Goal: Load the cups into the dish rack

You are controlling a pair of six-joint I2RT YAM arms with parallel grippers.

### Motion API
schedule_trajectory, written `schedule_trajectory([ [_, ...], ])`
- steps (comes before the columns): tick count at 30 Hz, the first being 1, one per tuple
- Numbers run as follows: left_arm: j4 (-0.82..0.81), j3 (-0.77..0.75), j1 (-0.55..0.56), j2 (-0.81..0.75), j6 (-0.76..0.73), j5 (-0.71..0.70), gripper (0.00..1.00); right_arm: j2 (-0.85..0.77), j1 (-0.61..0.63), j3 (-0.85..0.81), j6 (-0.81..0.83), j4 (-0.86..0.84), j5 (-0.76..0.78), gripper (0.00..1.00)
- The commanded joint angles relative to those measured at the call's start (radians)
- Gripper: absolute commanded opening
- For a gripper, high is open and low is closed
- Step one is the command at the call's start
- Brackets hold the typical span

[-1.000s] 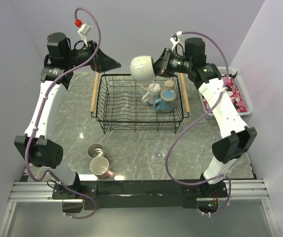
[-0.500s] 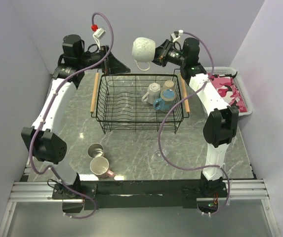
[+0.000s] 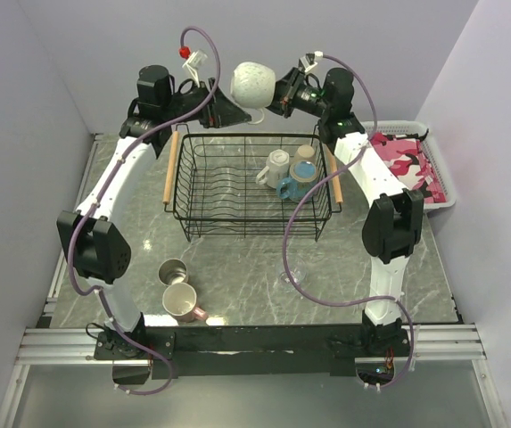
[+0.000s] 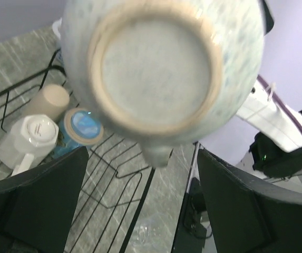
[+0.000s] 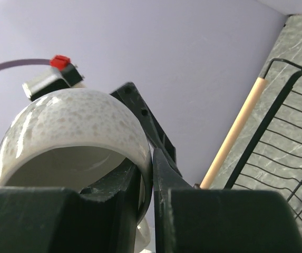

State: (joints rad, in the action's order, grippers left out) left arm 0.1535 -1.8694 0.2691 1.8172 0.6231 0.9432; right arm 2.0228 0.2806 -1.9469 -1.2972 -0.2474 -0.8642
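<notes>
A white speckled mug hangs in the air behind the far edge of the black wire dish rack. My right gripper is shut on its rim, one finger inside and one outside. My left gripper is open, and the mug's base sits just in front of its spread fingers. A white mug, a tan cup and a blue mug sit in the rack's right part. A steel cup, a pink mug and a clear glass stand on the table in front of it.
A white plastic basket with pink camouflage cloth stands at the right wall. The rack's wooden handles run along both its short sides. Both arms reach over the back of the table, close to the rear wall.
My right gripper has carried the white mug back, from over the rack to behind its far edge. My left gripper has swung right to meet the mug.
</notes>
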Motion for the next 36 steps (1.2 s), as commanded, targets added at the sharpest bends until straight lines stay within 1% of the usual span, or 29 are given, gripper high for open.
schedule_trajectory([
  [1, -0.146, -0.045, 0.019, -0.004, 0.087, -0.044, 0.91, -0.015, 0.012, -0.07, -0.034, -0.11, -0.009, 0.0],
  [3, -0.216, -0.034, 0.028, -0.006, 0.137, -0.046, 0.91, -0.013, 0.014, -0.07, -0.034, -0.108, -0.007, 0.0],
  [9, -0.328, -0.013, 0.067, 0.001, 0.254, -0.032, 0.88, -0.007, 0.02, -0.07, -0.042, -0.133, 0.007, 0.0],
  [18, -0.384, 0.021, 0.096, -0.001, 0.3, -0.05, 0.88, -0.003, 0.028, -0.06, -0.091, -0.199, 0.033, 0.0],
  [20, -0.384, 0.024, 0.104, -0.002, 0.3, -0.053, 0.88, -0.003, 0.032, -0.061, -0.09, -0.193, 0.031, 0.0],
  [21, -0.381, 0.027, 0.107, -0.002, 0.299, -0.064, 0.86, -0.006, 0.038, -0.06, -0.088, -0.19, 0.033, 0.0],
  [24, -0.37, 0.03, 0.111, -0.004, 0.293, -0.092, 0.8, -0.013, 0.048, -0.046, -0.086, -0.191, 0.034, 0.0],
  [26, -0.359, 0.021, 0.114, -0.006, 0.28, -0.107, 0.78, -0.015, 0.052, -0.037, -0.082, -0.185, 0.036, 0.0],
  [29, -0.355, -0.005, 0.119, 0.005, 0.288, -0.132, 0.72, -0.027, 0.06, -0.008, -0.076, -0.188, 0.034, 0.0],
  [30, -0.354, -0.007, 0.119, 0.007, 0.288, -0.138, 0.63, -0.033, 0.06, 0.0, -0.077, -0.194, 0.034, 0.0],
  [32, -0.355, -0.008, 0.119, 0.008, 0.288, -0.146, 0.54, -0.042, 0.06, 0.022, -0.074, -0.193, 0.031, 0.0],
  [33, -0.344, -0.013, 0.119, 0.007, 0.283, -0.149, 0.47, -0.052, 0.06, 0.028, -0.07, -0.19, 0.03, 0.0],
  [35, -0.335, -0.016, 0.119, 0.01, 0.276, -0.15, 0.4, -0.062, 0.06, 0.049, -0.06, -0.185, 0.03, 0.0],
  [36, -0.332, -0.019, 0.119, 0.008, 0.27, -0.152, 0.33, -0.07, 0.06, 0.058, -0.06, -0.185, 0.028, 0.0],
])
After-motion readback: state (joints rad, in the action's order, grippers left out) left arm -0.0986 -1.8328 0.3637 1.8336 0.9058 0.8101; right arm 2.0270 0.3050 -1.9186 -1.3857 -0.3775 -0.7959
